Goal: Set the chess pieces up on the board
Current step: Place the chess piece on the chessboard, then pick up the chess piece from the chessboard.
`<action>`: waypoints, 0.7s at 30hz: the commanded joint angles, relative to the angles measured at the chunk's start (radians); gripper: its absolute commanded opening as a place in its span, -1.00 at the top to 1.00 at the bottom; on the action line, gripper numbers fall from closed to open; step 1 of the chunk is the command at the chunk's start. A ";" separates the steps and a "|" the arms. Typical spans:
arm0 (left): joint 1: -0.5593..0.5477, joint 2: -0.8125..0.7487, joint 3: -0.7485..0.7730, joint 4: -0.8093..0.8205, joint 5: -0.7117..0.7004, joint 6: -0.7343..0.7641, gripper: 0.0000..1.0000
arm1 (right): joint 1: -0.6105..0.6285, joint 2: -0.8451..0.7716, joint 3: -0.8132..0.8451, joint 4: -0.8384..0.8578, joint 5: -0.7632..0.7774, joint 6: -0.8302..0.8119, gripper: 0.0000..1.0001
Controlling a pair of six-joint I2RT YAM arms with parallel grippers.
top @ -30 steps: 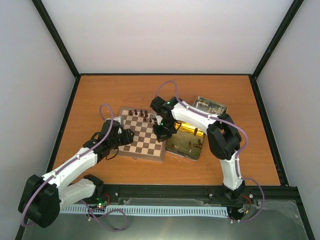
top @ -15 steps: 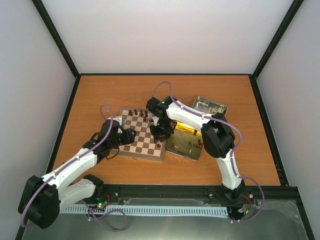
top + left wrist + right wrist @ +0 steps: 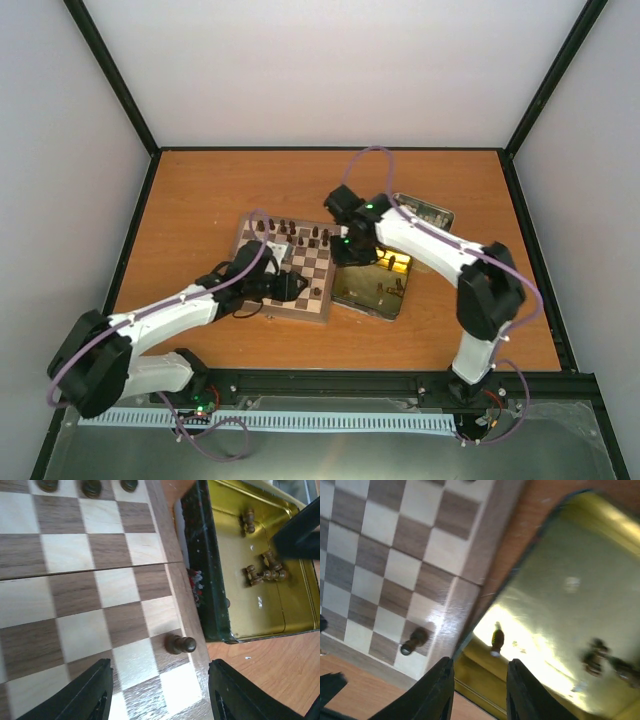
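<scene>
Left claw point(image 3: 159, 692): spread wide, empty, over the board's corner.
Right claw point(image 3: 479, 687): parted, empty, above the tin's rim.
Chess pieces point(image 3: 180, 644): dark turned wood; one on an edge square, several in the tin.
Board point(image 3: 75, 580): matte checked wood on the desk point(image 3: 200, 190).
Tin point(image 3: 235, 595): glossy gold lining, just beside the board.

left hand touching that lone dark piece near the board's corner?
Apart. The left wrist view shows the left hand open, with bare board visible on both sides between it and the dark piece.
</scene>
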 commanded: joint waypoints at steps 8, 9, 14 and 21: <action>-0.123 0.253 0.196 -0.012 -0.055 0.006 0.05 | -0.125 -0.322 -0.317 0.196 0.154 0.111 0.38; -0.125 0.265 0.209 -0.020 -0.044 0.009 0.07 | -0.131 -0.333 -0.330 0.200 0.152 0.109 0.38; -0.127 0.299 0.230 -0.045 0.005 0.043 0.12 | -0.155 -0.364 -0.383 0.226 0.142 0.086 0.38; -0.127 0.384 0.282 -0.120 -0.006 0.038 0.26 | -0.181 -0.370 -0.411 0.250 0.122 0.063 0.38</action>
